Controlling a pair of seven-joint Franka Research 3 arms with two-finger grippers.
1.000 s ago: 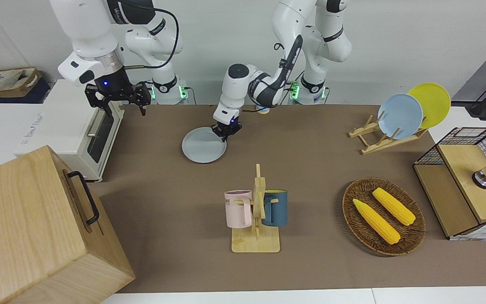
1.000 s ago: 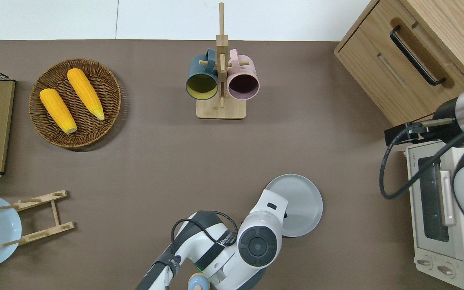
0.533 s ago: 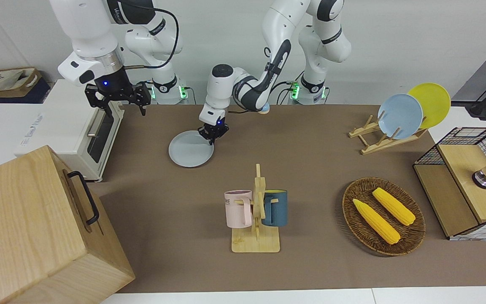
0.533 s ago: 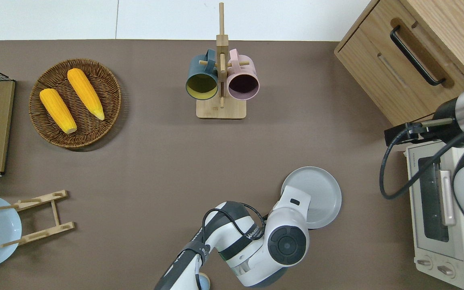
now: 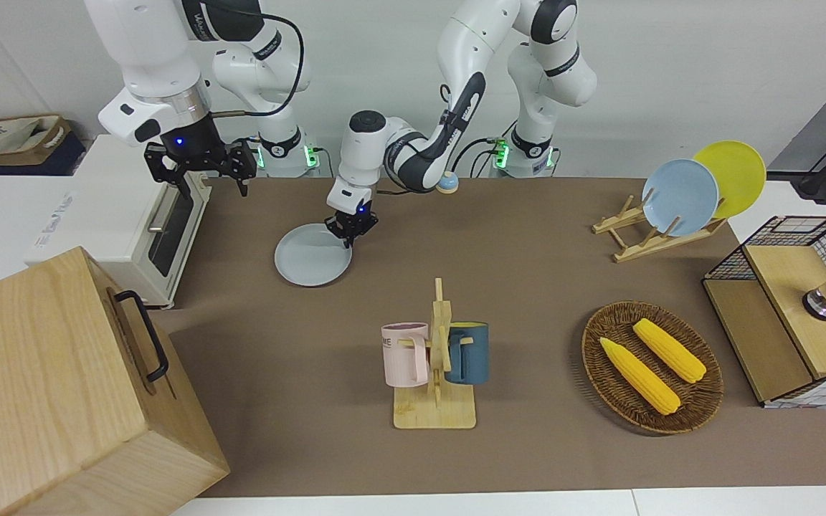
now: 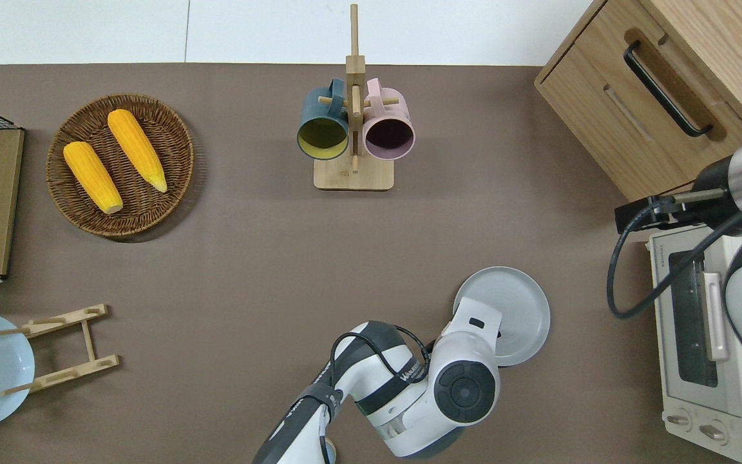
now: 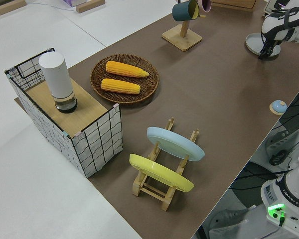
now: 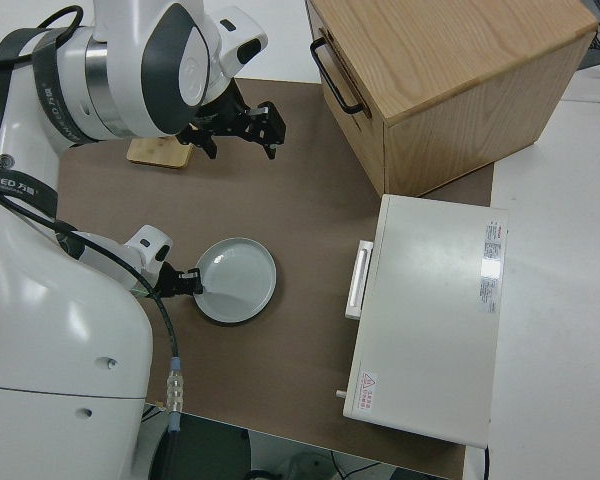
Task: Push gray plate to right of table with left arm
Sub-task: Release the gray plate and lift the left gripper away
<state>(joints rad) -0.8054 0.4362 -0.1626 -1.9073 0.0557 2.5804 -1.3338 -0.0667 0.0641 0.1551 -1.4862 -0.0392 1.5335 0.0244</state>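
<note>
The gray plate (image 5: 310, 256) lies flat on the brown table (image 5: 528, 287), on the half toward the right arm's end and close to the robots' edge. My left gripper (image 5: 347, 229) is low at the plate's rim on the side toward the left arm's end, partly open, touching the plate. In the overhead view the left arm's wrist (image 6: 467, 361) covers the gripper and part of the gray plate (image 6: 513, 303). The right side view shows the gray plate (image 8: 240, 280) with the left gripper (image 8: 187, 283) at its edge. My right gripper (image 5: 201, 166) is parked, open.
A white toaster oven (image 5: 126, 222) and a wooden box (image 5: 62, 387) stand at the right arm's end. A mug rack (image 5: 436, 373) stands mid-table, farther from the robots. Toward the left arm's end are a corn basket (image 5: 651, 367), a plate rack (image 5: 678, 208) and a wire crate (image 5: 793, 315).
The left gripper has slid the gray plate toward the right arm's end of the table, most of the way in the first half second. The right arm has not moved.
</note>
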